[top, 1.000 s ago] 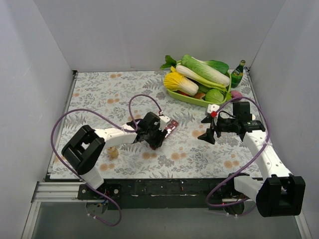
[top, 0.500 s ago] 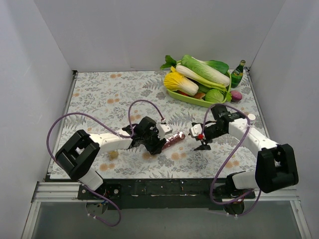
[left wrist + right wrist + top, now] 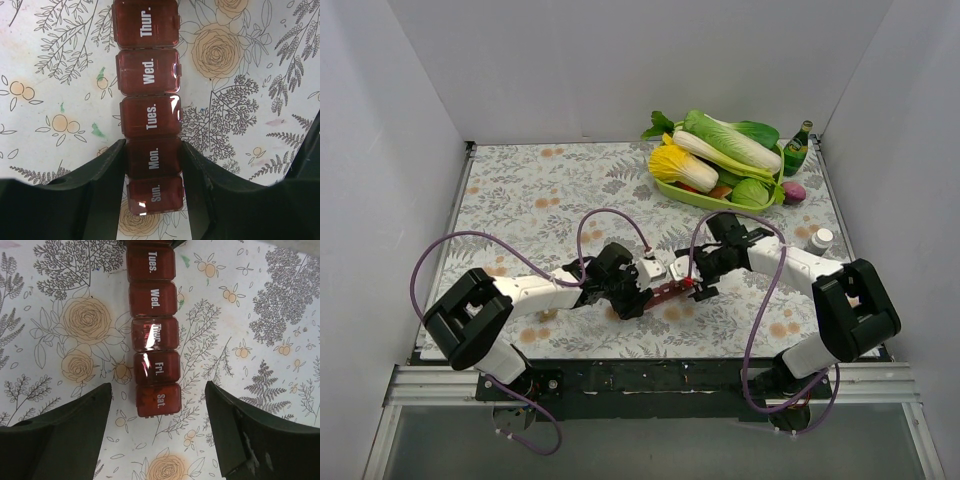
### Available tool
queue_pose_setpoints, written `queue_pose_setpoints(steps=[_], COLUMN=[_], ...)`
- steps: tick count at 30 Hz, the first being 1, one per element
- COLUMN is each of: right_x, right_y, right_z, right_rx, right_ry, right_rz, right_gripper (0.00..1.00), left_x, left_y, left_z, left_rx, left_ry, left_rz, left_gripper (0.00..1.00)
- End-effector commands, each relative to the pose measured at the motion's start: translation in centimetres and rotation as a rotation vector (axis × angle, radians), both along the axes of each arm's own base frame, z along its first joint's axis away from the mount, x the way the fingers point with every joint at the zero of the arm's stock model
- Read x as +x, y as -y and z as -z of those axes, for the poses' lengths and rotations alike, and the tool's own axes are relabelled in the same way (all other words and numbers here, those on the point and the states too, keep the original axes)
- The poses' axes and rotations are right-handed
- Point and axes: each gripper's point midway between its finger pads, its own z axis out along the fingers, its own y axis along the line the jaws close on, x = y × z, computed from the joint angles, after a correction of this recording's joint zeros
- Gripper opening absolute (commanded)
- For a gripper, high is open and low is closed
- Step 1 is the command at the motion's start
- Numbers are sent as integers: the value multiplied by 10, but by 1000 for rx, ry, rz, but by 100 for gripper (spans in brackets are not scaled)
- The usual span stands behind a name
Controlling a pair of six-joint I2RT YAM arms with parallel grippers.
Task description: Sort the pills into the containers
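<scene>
**A:** What carries it all?

**B:** A tabletop [image 3: 520, 190] under a floral cloth. At its far right sits a green tray [image 3: 705, 203] heaped with cabbages and other vegetables, and a green bottle [image 3: 798, 148] stands just beside the tray.

**A:** And the pill organizer?

**B:** The dark red pill organizer [image 3: 665, 291] is near the middle of the front edge, slanted between the two arms. It is one strip of seven square compartments, labelled Sun. through Sat. Whether it rests on the cloth or hangs just above it, I cannot tell.

**A:** Who has hold of it?

**B:** The left tool [image 3: 152, 160] does. Its fingers press against both long sides at the Mon. compartment, with Sun. between them further back.

**A:** And the other one?

**B:** The right tool [image 3: 157, 390] is spread wide at the Sat. end. One finger stands on each side of the strip, and both are clear of it.
</scene>
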Motion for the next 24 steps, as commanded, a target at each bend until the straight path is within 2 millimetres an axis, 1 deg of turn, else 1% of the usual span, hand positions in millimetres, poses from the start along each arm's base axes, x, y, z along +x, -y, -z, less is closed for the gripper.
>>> queue_pose_setpoints(steps=[1,5,11,14,18,20,21,22,24], right_x=[14,10,3,-2,-3,-2,2,2,8], right_y=[-13,-15,-17,-19,-23,-25,-23,-25,-20], right_z=[5,17,24,26,21,13,10,4,0], right_rx=[-25,-56,-74,-80,-49,-13,4,34,59], right_ry=[44,28,-4,-17,-51,-73,-84,-101,-115], right_rz=[13,3,-6,-15,15,45,64,67,91], right_gripper=[81,75,68,68,71,75,76,77,77], left_x=[0,-1,1,1,2,1,0,-1,-2], left_y=[4,5,5,7,5,3,3,2,2], left_z=[-9,-10,-10,-12,-13,-12,-12,-13,-16], left_rx=[-27,-26,-25,-29,-32,-34,-38,-43,-58], left_ry=[42,48,57,58,67,70,69,71,76], left_rz=[22,23,19,20,12,6,4,4,6], left_gripper=[17,17,16,16,15,15,15,15,15])
